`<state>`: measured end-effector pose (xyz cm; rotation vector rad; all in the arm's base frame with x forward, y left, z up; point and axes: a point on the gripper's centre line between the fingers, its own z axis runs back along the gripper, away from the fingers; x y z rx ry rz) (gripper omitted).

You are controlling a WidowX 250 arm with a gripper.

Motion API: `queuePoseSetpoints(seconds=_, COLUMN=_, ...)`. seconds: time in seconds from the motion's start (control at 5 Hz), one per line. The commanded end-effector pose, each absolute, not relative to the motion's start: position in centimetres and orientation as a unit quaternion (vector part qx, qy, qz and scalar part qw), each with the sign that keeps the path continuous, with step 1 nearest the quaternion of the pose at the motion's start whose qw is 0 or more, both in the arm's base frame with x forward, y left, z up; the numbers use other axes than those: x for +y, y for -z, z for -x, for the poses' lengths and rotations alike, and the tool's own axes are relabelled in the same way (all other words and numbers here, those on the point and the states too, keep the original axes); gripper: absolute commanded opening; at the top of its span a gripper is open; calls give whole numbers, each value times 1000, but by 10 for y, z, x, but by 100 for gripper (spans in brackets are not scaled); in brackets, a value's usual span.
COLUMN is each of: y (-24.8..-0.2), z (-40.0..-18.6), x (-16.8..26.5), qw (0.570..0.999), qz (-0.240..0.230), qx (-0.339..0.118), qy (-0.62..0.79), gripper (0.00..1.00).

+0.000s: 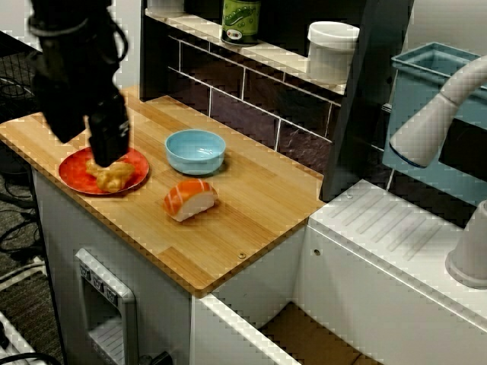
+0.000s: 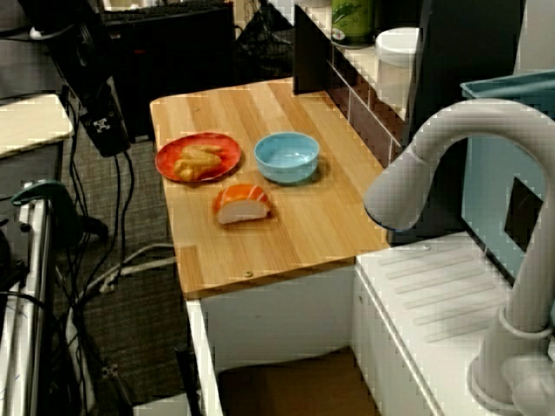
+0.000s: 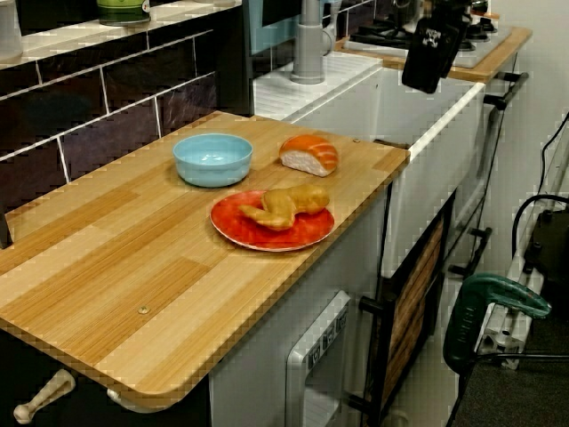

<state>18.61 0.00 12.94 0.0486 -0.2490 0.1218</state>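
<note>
My black gripper (image 1: 109,152) hangs in the air by the wooden counter's (image 1: 251,220) left end. In the front view it overlaps the red plate (image 1: 72,175), which carries a golden fried piece (image 1: 112,176). The high view over the tap puts the gripper (image 2: 108,143) left of the counter's edge, clear of the plate (image 2: 169,156). In the low view along the counter, the gripper (image 3: 422,80) floats up and to the right of the plate (image 3: 236,227). Nothing is held, and its jaws are open. A blue bowl (image 1: 195,150) and a salmon sushi piece (image 1: 189,199) lie to the right.
A dark tiled backsplash and shelf hold a green can (image 1: 240,19) and a white jar (image 1: 332,49). A white sink unit (image 1: 396,243) with a grey tap (image 2: 434,156) adjoins the counter. Cables and a green power tool (image 3: 489,307) lie on the floor.
</note>
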Motion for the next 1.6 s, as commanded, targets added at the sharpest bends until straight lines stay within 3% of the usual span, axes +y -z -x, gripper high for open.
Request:
queuePoseSetpoints(seconds=0.0, y=-105, z=-210, x=1, qw=987, qz=-18, qx=-146, qy=-69, gripper=100)
queuePoseSetpoints(seconds=0.2, y=-89, z=-227, x=-7, qw=982, qz=-18, qx=-174, qy=-70, gripper=100)
queuePoseSetpoints(seconds=0.6, y=-75, z=-256, x=-16, qw=981, qz=-39, qx=-176, qy=-68, gripper=100)
queuePoseSetpoints(seconds=1.0, y=-74, z=-265, x=-16, qw=985, qz=-35, qx=-165, qy=-44, gripper=100)
queuePoseSetpoints(seconds=1.4, y=-73, z=-272, x=-1, qw=989, qz=3, qx=-146, qy=-33, gripper=100)
